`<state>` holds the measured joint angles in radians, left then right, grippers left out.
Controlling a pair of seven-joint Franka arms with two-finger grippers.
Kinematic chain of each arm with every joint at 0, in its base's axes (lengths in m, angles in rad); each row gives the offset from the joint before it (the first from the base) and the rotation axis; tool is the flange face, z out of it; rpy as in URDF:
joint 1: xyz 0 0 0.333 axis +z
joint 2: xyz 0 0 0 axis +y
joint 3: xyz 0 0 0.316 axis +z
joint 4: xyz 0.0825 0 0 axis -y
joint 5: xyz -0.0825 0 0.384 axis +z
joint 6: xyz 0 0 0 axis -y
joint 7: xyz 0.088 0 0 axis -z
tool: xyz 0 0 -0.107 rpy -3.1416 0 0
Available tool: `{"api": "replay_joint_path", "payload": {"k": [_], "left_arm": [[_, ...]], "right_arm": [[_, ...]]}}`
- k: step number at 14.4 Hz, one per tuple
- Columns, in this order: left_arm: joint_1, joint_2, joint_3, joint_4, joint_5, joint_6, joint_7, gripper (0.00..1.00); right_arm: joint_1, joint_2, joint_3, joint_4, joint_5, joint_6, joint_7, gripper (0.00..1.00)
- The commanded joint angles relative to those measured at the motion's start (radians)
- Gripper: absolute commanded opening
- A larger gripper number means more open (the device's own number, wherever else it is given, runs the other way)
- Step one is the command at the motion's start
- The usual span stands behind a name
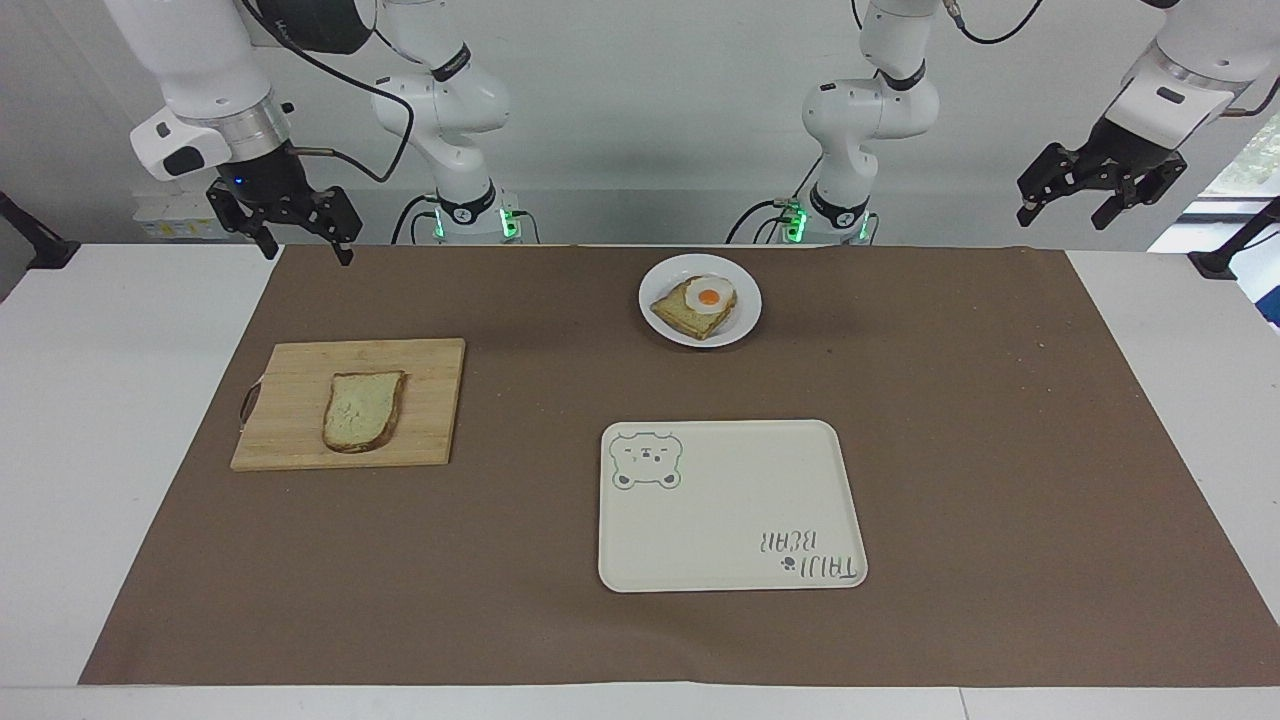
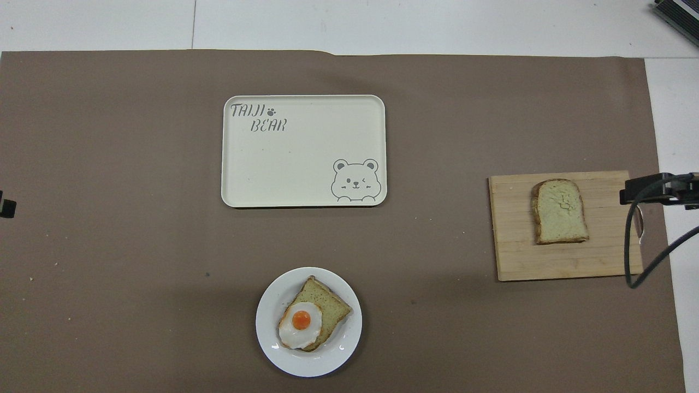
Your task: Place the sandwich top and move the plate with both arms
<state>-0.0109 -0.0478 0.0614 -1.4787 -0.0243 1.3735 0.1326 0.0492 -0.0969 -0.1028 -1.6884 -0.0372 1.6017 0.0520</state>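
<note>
With the tray (image 2: 284,180) as dial centre in the overhead view, the cutting board (image 2: 562,256) bearing the sandwich top (image 2: 560,212) lies at three o'clock, the plate (image 2: 273,338) at six, while left gripper (image 1: 1100,195) and right gripper (image 1: 300,235) hang released.

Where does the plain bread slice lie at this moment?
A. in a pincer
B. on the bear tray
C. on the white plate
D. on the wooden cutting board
D: the plain bread slice lies flat on the wooden cutting board, with no pincer touching it.
</note>
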Motion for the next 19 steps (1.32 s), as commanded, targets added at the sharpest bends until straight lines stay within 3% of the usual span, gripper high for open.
{"api": "replay_joint_path", "payload": {"k": [1, 9, 12, 15, 19], "left_arm": [[0.006, -0.024, -0.003, -0.026, 0.000, -0.004, -0.008, 1.00], [-0.006, -0.024, -0.012, -0.025, 0.000, -0.025, -0.013, 1.00], [-0.006, -0.026, -0.025, -0.034, 0.003, -0.001, 0.015, 1.00], [0.000, -0.029, -0.023, -0.104, 0.000, 0.070, 0.146, 1.00], [0.008, -0.032, -0.022, -0.112, -0.002, 0.096, 0.140, 1.00]], "right_arm": [[-0.003, -0.010, 0.002, 0.001, 0.017, -0.006, 0.000, 1.00], [-0.005, -0.017, -0.002, -0.007, 0.020, -0.005, 0.002, 1.00], [-0.005, -0.017, -0.002, -0.007, 0.020, -0.006, 0.000, 1.00], [-0.005, -0.017, -0.002, -0.008, 0.020, -0.008, 0.000, 1.00], [-0.005, -0.017, -0.003, -0.008, 0.020, -0.009, 0.000, 1.00]]}}
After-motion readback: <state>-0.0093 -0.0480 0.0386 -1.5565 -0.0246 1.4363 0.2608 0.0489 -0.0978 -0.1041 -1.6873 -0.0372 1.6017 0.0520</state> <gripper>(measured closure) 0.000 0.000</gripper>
